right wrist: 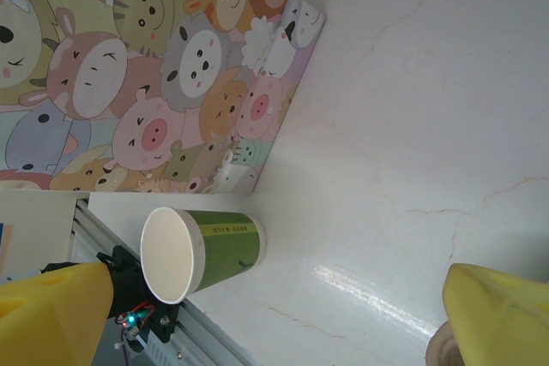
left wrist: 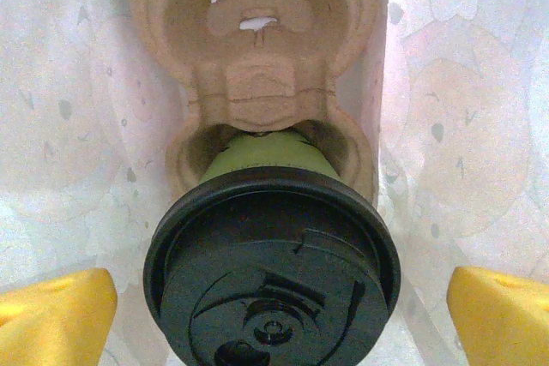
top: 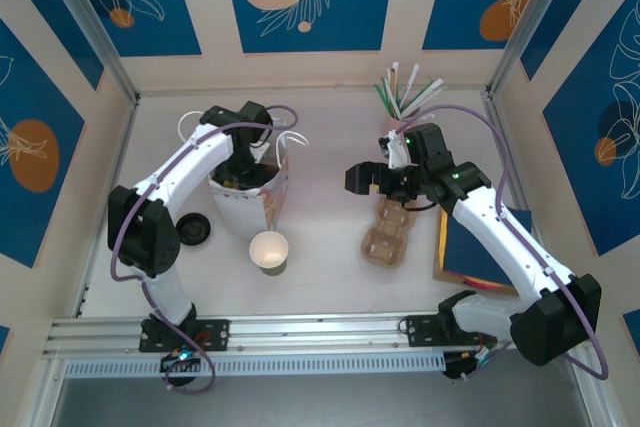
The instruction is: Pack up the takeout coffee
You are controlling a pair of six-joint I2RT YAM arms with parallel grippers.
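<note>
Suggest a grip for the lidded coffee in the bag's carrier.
Probably grip the takeout coffee by its black lid rim, from straight above. It stands upright in the pulp carrier, which hides most of its green wall, and the gift bag walls close off the sides. The open left tool straddles it.

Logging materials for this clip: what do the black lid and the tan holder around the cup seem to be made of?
The lid of the takeout coffee looks like black moulded plastic: smooth, with a faint sheen and crisp raised ridges. The holder is probably moulded paper pulp: matte tan, with a fibrous surface and soft, rounded edges.
</note>
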